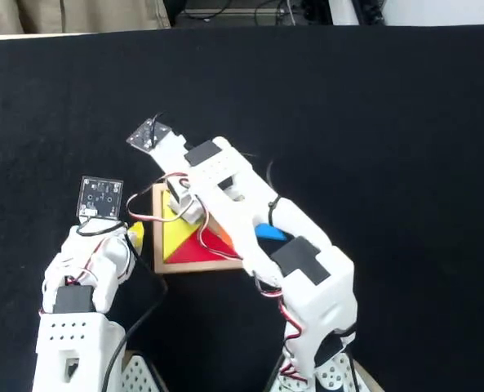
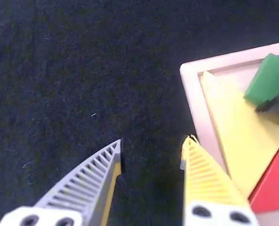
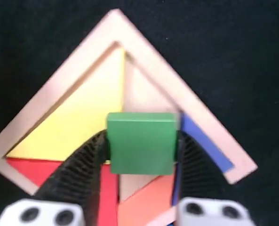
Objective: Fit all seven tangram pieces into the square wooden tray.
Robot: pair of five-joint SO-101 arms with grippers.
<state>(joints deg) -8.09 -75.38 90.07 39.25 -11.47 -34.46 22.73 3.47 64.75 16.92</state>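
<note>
The right pincer (image 3: 141, 139) was clamped on the green square wooden piece (image 3: 139, 153) over the square wooden tray (image 3: 115, 21). If lowered slightly turned (the free gap looked narrow), its corner might catch the large yellow triangle piece (image 3: 83, 122). The left pincer (image 2: 153, 143), jaws apart, stood just left of the tray.

Green square piece (image 3: 140, 142) over partly filled square wooden tray (image 3: 59, 87).
</note>
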